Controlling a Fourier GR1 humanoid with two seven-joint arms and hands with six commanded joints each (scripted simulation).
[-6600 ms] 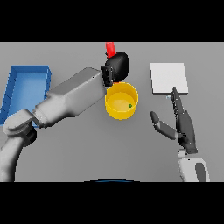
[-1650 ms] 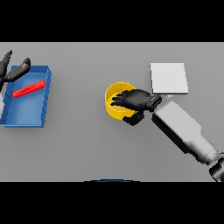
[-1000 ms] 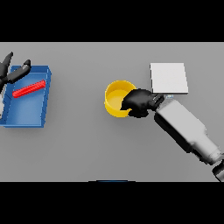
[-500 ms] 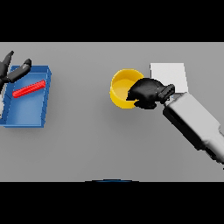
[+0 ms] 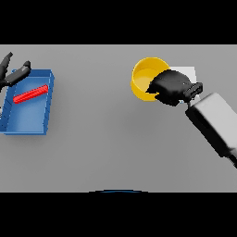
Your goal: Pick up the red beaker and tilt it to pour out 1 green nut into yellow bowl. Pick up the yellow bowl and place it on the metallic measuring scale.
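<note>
While right hand [image 5: 170, 86] grips yellow bowl [image 5: 146, 76], scale [image 5: 189, 72] mostly hidden

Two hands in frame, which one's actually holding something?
The right hand: its fingers curl round the rim of the yellow bowl. The left hand, at the blue tray's far left corner, is open and holds nothing.

Blue tray [image 5: 44, 127] on grey table [image 5: 106, 139], far left side, well apart from everything at right. Rectangular, raised walls, long axis running roughly front to back.
</note>
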